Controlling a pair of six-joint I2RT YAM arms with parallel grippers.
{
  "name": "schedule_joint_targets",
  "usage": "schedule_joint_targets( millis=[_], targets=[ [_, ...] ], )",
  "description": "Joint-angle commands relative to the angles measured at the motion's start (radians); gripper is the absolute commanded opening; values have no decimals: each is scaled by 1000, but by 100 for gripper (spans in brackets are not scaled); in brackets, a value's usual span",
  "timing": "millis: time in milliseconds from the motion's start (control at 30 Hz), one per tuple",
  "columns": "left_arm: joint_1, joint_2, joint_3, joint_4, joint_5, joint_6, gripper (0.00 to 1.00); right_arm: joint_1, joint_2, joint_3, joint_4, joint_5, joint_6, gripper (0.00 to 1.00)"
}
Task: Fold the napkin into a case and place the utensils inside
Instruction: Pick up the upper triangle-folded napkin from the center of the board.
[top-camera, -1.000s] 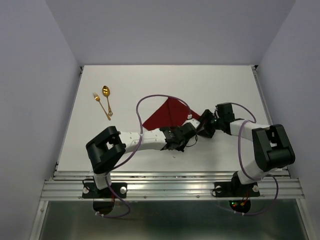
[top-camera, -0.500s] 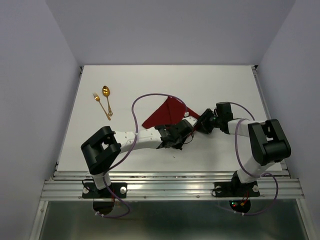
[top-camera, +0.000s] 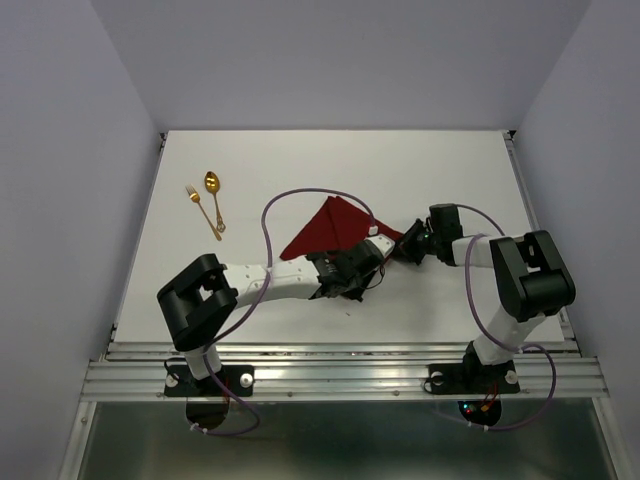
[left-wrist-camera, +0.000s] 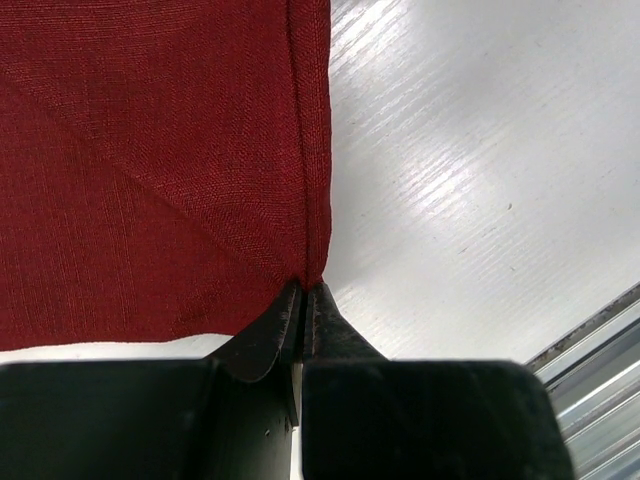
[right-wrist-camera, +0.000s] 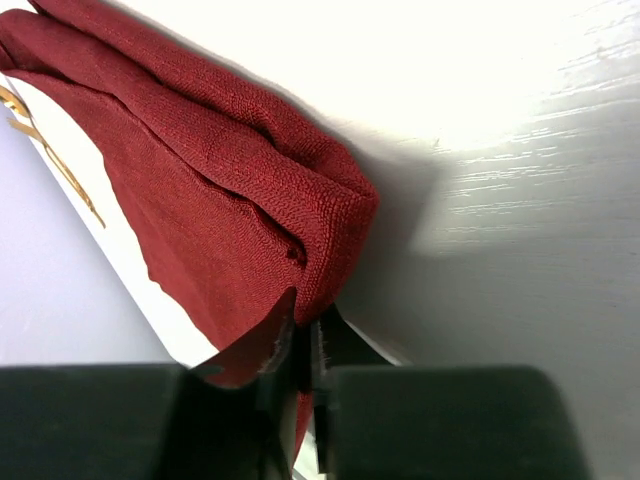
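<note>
Napkin (top-camera: 335, 228) mid-worktop (top-camera: 450, 170), utensils (top-camera: 211, 182) off at its 10 o'clock, looks limp and light to me, so corners seem the hold, my left claw (left-wrist-camera: 303, 300) and right claw (right-wrist-camera: 300, 322) each clamped on one.

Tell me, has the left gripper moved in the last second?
Yes. In the top view the left gripper has shifted slightly left, toward the fork, which stayed put. It is shut on the napkin corner.
</note>
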Motion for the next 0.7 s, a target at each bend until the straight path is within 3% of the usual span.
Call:
schedule_joint_targets(
  millis=[0,33,67,133,167,233,267,300,433,667],
  targets=[
    [-1,-49,-15,17,20,29,0,1,14,-9,-1,73,-17,5],
    [-1,-48,-10,11,40,37,0,1,1,-14,-1,75,-14,3],
    [-1,-44,-4,3,43,40,14,1,-6,-23,-1,78,-14,1],
    [-1,-43,13,-28,35,42,28,1,-23,-32,-2,78,-12,1],
    [-7,-47,27,-35,25,43,44,1,-29,-36,-2,76,-12,1],
    [-19,-55,47,-58,-26,43,61,1,-49,-48,-7,75,-6,1],
    [-34,-55,53,-66,-49,42,77,1,-55,-49,-10,75,-6,1],
    [-42,-55,59,-71,-70,42,82,1,-62,-54,-16,75,-8,1],
    [-102,-49,74,-60,-230,29,87,1,-82,-62,-25,73,-8,1],
    [-160,-2,94,-16,-274,19,86,1,-88,-68,-18,67,-3,1]
  ],
)
